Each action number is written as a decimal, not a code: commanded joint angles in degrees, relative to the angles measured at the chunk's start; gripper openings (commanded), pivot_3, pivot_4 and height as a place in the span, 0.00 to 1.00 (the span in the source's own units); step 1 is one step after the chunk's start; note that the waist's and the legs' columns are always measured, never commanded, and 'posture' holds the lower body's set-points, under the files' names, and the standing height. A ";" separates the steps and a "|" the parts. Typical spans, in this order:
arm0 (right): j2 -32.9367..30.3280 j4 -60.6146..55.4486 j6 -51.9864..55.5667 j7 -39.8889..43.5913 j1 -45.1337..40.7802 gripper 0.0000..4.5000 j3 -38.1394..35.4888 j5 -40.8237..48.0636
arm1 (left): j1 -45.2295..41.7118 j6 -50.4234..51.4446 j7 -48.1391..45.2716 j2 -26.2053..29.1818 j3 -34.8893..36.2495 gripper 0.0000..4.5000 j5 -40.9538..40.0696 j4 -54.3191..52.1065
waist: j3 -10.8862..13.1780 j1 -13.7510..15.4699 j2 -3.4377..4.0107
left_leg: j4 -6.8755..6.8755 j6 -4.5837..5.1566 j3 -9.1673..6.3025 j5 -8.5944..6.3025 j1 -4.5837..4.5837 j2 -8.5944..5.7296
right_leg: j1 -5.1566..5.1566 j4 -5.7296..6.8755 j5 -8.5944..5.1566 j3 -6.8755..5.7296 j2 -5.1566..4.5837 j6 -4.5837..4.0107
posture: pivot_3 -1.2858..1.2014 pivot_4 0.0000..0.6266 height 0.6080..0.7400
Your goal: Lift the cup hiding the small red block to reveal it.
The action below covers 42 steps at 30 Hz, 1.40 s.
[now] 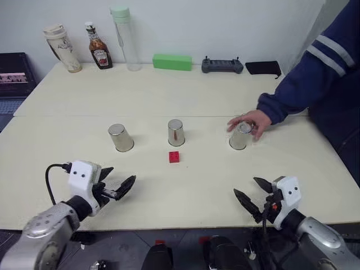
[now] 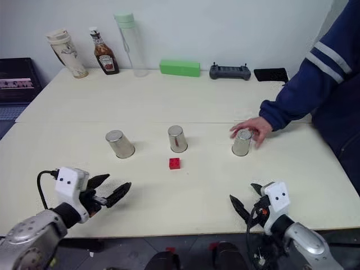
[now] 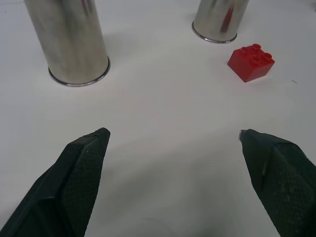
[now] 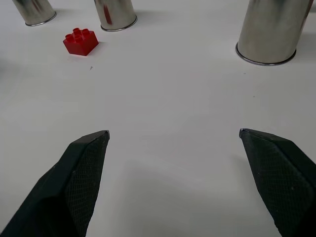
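The small red block [image 1: 175, 157] lies uncovered on the cream table [image 1: 185, 95], just in front of the middle of three upturned silver cups [image 1: 176, 133]. The left cup [image 1: 120, 138] stands apart from it. A person's hand [image 1: 256, 120] rests on the right cup [image 1: 240, 136]. My left gripper [image 1: 121, 175] hovers open near the table's front edge, below the left cup, with the block [image 3: 251, 62] ahead of one finger. My right gripper [image 1: 245, 187] is open near the front edge, below the right cup [image 4: 273, 29]. Neither holds anything.
Along the table's back edge stand a beige tumbler [image 1: 62, 48], a ketchup bottle [image 1: 99, 50], a clear bottle [image 1: 125, 38], a green box [image 1: 172, 62], a grey controller [image 1: 222, 66] and a black pouch [image 1: 263, 67]. The person's blue sleeve [image 1: 315, 73] reaches in from the right.
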 commanded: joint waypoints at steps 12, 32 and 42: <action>0.07 3.81 -4.19 -0.81 -3.45 1.00 -0.24 -2.36 | -0.70 -7.13 -0.63 -0.89 -6.09 1.00 3.34 -0.84 | 0.00 0.09 0.00 | 0.00 -0.01 0.03 0.00 0.01 -0.01 | 0.01 0.02 0.03 0.06 -0.02 0.04 | 0.52 0.24 1.00; 2.05 3.98 -7.38 -3.41 -0.57 1.00 -1.04 -4.70 | -1.12 -11.86 2.84 -5.21 -10.25 1.00 6.52 -1.30 | 0.00 0.12 0.00 | 0.01 -0.01 0.06 0.00 0.02 -0.01 | 0.02 0.04 0.05 0.08 -0.02 0.08 | 0.52 0.24 1.00; 2.60 4.35 -7.88 -3.98 -0.52 1.00 -1.14 -5.13 | -2.26 -11.61 2.67 -5.01 -10.27 1.00 6.38 -0.51 | -0.01 0.12 0.00 | 0.01 -0.01 0.06 0.00 0.02 -0.01 | 0.02 0.04 0.05 0.08 -0.02 0.08 | 0.52 0.24 1.00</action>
